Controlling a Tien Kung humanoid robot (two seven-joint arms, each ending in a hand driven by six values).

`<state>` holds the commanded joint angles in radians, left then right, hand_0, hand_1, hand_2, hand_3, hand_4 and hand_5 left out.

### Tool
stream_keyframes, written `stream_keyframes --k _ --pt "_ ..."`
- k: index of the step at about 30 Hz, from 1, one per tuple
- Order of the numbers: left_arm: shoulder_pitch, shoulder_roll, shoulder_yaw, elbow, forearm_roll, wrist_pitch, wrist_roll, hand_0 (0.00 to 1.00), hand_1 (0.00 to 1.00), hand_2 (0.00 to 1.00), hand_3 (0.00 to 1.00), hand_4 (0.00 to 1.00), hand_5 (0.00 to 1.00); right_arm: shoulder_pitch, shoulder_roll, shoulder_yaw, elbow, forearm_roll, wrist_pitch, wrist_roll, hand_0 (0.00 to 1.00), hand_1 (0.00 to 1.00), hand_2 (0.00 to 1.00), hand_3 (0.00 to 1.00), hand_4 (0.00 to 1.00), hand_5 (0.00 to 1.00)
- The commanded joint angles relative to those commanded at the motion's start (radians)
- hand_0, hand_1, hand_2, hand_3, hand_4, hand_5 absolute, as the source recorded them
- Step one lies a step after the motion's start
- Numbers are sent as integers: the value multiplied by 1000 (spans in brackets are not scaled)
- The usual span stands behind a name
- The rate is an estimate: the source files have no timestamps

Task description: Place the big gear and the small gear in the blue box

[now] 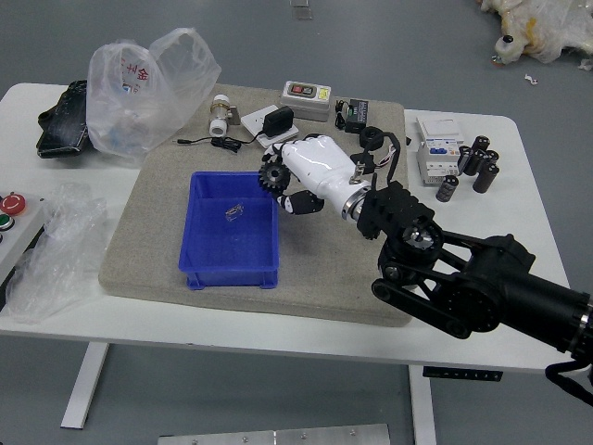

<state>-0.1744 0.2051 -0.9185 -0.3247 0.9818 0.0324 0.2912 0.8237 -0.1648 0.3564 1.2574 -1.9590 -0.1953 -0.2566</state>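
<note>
Mat (320, 287): robot hand (324, 171) grips gear (274, 175) at blue box (218, 252) corner.

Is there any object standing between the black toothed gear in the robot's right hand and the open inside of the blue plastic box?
No separate object visibly stands between them. The black toothed gear, held by the right hand, appears at the far right corner of the blue plastic box; only that box's own rim might need clearing.

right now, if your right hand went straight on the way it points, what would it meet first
Probably the black cord just past the blue box, since the right hand with its gear points that way; if high enough, the plastic bag beyond. Height is unclear.
</note>
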Motion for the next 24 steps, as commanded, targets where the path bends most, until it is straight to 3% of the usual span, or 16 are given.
stream_keyframes --k 3,4,9,10,15,16,21,22,24 --pt "1 0 -2 0 2 0 1 592 436 499 637 652 190 0 8 -19 11 3 10 8 428 481 404 348 146 2" --pt "1 1 -2 0 2 0 2 592 435 498 636 652 192 0 13 -30 14 4 16 11 592 695 695 611 174 130" --pt "2 2 -3 -1 3 0 3 592 435 498 636 652 192 0 25 -51 18 -6 29 14 592 695 695 611 174 130" --pt "2 2 -2 -1 2 0 3 592 437 498 637 653 190 1 26 -52 19 -9 29 14 794 861 914 842 431 129" --pt "1 0 -1 -1 2 0 2 592 437 498 637 653 190 1 29 -58 17 -22 36 6 794 861 914 842 431 129" --pt "0 0 -1 -1 2 0 1 592 437 499 637 653 191 0 28 -59 16 -23 40 2 836 888 933 889 596 154" --pt "1 0 -1 0 -1 1 0 592 437 499 637 653 191 -7 23 -41 16 -39 73 -40 836 888 933 889 596 154" --pt "2 0 -1 0 -1 1 1 592 437 499 636 652 192 -8 21 -32 18 -42 77 -46 861 905 960 928 804 292" --pt "2 0 -1 0 -1 1 0 592 437 499 636 652 192 -13 12 -4 26 -45 77 -53 861 905 960 928 804 292"
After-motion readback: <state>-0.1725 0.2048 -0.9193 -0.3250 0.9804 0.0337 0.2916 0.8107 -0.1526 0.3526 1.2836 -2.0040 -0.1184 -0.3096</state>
